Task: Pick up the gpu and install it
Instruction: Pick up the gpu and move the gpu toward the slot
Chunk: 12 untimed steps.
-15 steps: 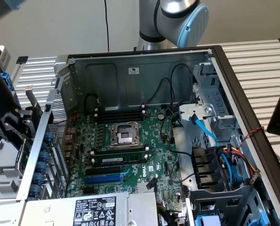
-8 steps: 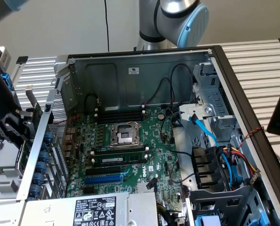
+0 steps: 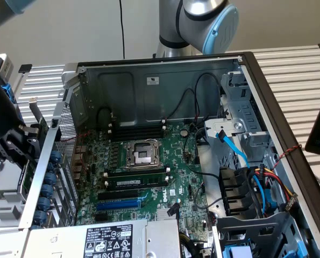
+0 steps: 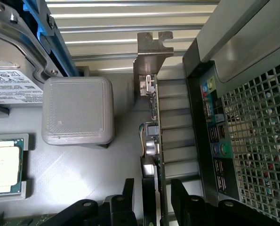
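A white slatted surface (image 3: 294, 70) under a plain pale wall carries an open computer case (image 3: 160, 80) lying on its side. Its green motherboard (image 3: 170, 150) faces up, with an empty processor socket (image 3: 141, 153) near the middle of the case.

The arm (image 3: 203, 21) rises behind the case's far wall, and we see a grey joint with a blue cap above that wall. Its wrist end comes in outside the case, on the exterior view's left, close to the case's perforated rear panel (image 3: 68, 161). There the dark claw's fingers are below the panel's upper rim.

In the wrist view, the claw (image 4: 152, 182) has its two black fingers (image 4: 129, 188) drawn in narrow around the gpu (image 4: 155, 127), which we see edge-on. The green card runs straight out from between them. Its silver bracket (image 4: 151, 52) is at the end far from the claw, and its black shroud is on the side turned away from the case. The gpu (image 3: 41, 128) is outside the case, just beside the rear panel, where the wrist view shows port openings (image 4: 215, 136) and mesh (image 4: 257, 141).

On the gpu's other side, away from the case, are a grey tray (image 4: 83, 179) with a square grey block (image 4: 78, 110), a processor chip (image 4: 3, 165) and a labelled drive (image 4: 12, 84).
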### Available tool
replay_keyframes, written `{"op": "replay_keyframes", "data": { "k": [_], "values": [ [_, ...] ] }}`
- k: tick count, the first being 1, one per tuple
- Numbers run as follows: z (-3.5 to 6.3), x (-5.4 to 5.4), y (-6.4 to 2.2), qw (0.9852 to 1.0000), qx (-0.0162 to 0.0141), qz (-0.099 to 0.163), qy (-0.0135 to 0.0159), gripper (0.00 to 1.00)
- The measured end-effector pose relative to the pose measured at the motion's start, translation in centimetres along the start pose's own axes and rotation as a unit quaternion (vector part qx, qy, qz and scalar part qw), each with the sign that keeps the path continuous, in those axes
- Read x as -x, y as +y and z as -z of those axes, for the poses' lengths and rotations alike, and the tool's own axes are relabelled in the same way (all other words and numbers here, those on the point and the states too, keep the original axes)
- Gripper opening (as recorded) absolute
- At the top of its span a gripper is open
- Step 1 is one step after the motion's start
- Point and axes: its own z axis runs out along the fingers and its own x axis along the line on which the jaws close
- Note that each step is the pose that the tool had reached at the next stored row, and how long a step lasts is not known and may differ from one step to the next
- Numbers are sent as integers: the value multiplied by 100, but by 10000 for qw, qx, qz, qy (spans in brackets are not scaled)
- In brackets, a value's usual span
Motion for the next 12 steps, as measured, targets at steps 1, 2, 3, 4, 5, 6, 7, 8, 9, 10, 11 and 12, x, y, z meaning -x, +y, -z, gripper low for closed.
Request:
{"op": "replay_keyframes", "data": {
  "k": [1,2,3,4,5,6,7,8,9,10,11,12],
  "values": [
    [0,0,0,10000,-1,1,1,44],
    [-3,0,-1,10000,0,1,1,44],
    [-11,-1,-2,10000,1,1,-1,42],
    [-20,-2,-3,10000,0,0,0,35],
    [-26,-4,-5,10000,-1,0,3,35],
    [-28,-5,-5,10000,-2,0,3,29],
    [-29,-5,-6,10000,-2,-1,3,28],
    [-30,-5,-6,10000,-2,-1,2,28],
    [-31,-5,-6,10000,-2,-1,2,28],
    [-33,-5,-6,10000,-1,0,1,28],
    [-33,-5,-6,10000,-1,-1,2,28],
    [-32,-4,-6,10000,0,-1,2,28]
  ]
}}
